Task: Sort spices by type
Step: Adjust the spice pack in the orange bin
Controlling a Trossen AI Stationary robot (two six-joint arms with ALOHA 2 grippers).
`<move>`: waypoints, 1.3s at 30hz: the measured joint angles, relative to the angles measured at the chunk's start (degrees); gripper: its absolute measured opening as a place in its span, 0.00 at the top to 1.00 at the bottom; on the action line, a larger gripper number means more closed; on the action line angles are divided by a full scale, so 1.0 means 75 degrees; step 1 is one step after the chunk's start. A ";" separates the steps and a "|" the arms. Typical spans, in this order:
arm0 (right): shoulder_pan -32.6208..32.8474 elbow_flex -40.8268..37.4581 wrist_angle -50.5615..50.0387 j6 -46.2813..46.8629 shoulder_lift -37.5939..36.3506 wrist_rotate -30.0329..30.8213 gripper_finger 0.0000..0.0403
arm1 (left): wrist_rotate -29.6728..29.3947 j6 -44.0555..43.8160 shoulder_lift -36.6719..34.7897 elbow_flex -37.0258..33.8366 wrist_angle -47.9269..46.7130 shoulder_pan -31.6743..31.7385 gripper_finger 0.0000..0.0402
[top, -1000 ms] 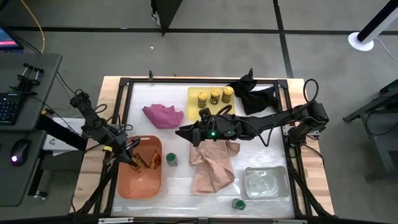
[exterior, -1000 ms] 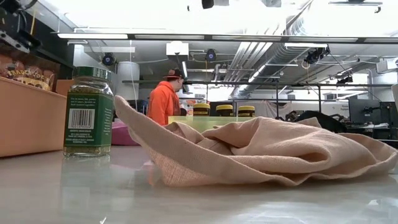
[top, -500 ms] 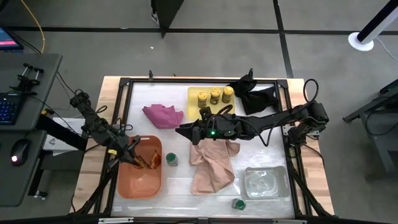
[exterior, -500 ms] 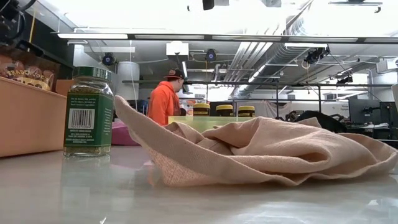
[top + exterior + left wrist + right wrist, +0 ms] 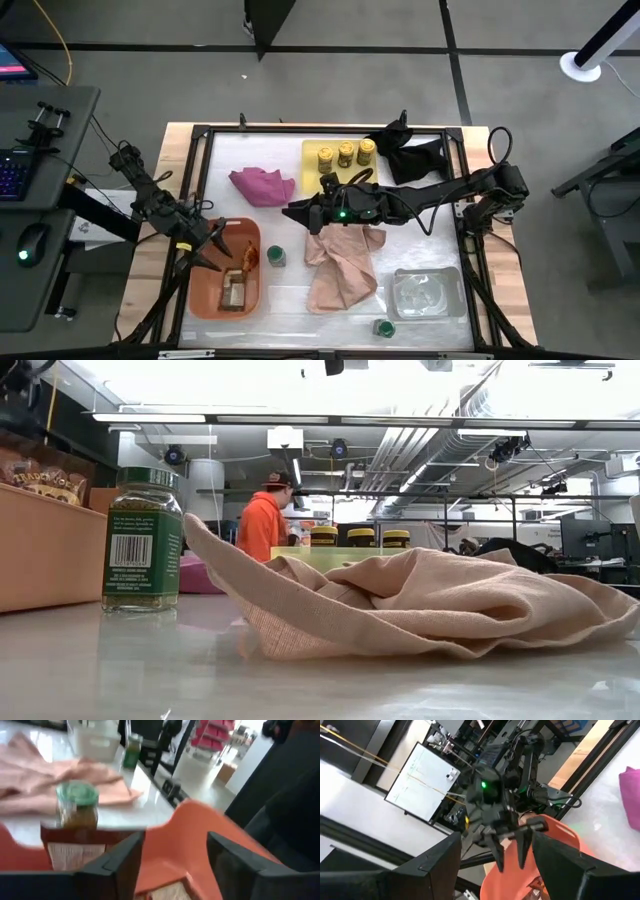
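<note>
My left gripper (image 5: 220, 243) (image 5: 175, 865) stands open over the far end of the orange tray (image 5: 205, 290). One brown-orange packet (image 5: 235, 291) lies flat in the tray's near part. Another packet (image 5: 247, 256) (image 5: 75, 851) leans on the tray's right wall. A green-lidded jar (image 5: 276, 257) (image 5: 143, 540) stands on the table right of the tray, and a second one (image 5: 384, 327) stands at the near edge. Three yellow-lidded jars (image 5: 345, 154) stand in the yellow tray (image 5: 312, 172). My right gripper (image 5: 292, 212) (image 5: 495, 870) hangs open mid-table, holding nothing.
A tan cloth (image 5: 340, 265) lies crumpled at mid-table under my right arm. At the far side lie a pink cloth (image 5: 262, 184) and a black cloth (image 5: 415, 155). A clear tray (image 5: 428, 293) sits near right. A person in orange (image 5: 262, 520) stands beyond the table.
My left gripper has opened and let go of a brown-orange packet, which has dropped and now lies flat in the near part of the orange tray. My right arm has kept still.
</note>
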 joint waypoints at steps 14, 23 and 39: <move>-0.0043 0.0001 0.0003 -0.0756 0.0000 -0.0190 0.41 | -0.1755 0.0907 0.1248 0.2498 -0.0948 0.0132 0.41; -0.0157 0.0001 -0.0045 -0.1061 0.0000 -0.0527 0.41 | -0.1179 0.1421 0.4214 0.3028 -0.0534 0.0246 0.61; -0.0154 -0.0002 -0.0734 -0.1343 0.0000 -0.1095 0.41 | -0.0205 0.0349 0.7165 0.3864 -0.2092 0.1586 1.00</move>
